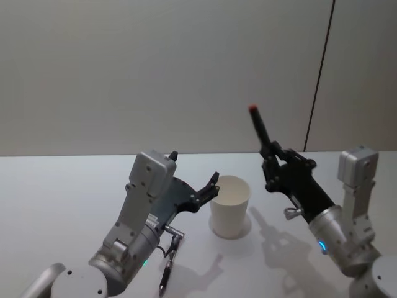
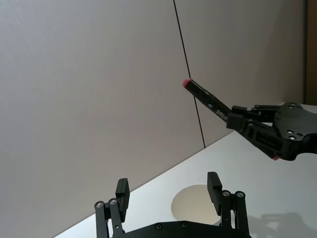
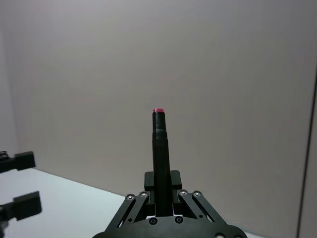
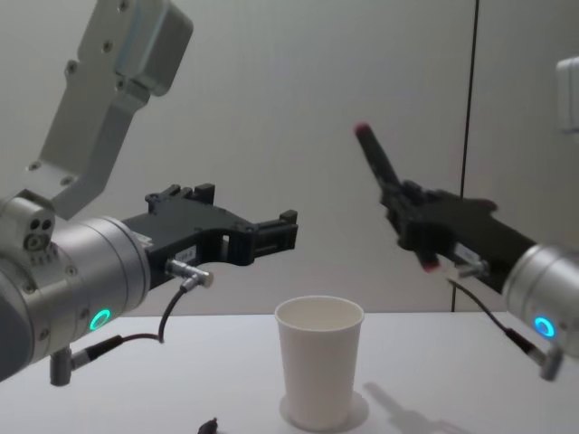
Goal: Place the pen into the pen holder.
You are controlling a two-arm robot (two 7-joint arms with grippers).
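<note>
A black pen (image 1: 259,130) with a red tip points up and leans toward the left, held in the air by my right gripper (image 1: 273,162), which is shut on its lower part. It hangs above and to the right of the pen holder (image 1: 229,208), a white paper cup standing upright on the table. The chest view shows the pen (image 4: 378,163) well above the cup (image 4: 318,362). My left gripper (image 1: 209,189) hovers open just left of the cup's rim, holding nothing. In the left wrist view its fingers (image 2: 214,184) frame the cup (image 2: 193,203) beyond them.
The white table (image 1: 62,198) stretches to a grey wall with a dark vertical seam (image 1: 319,74). A black cable (image 1: 167,264) hangs from my left wrist near the table's front.
</note>
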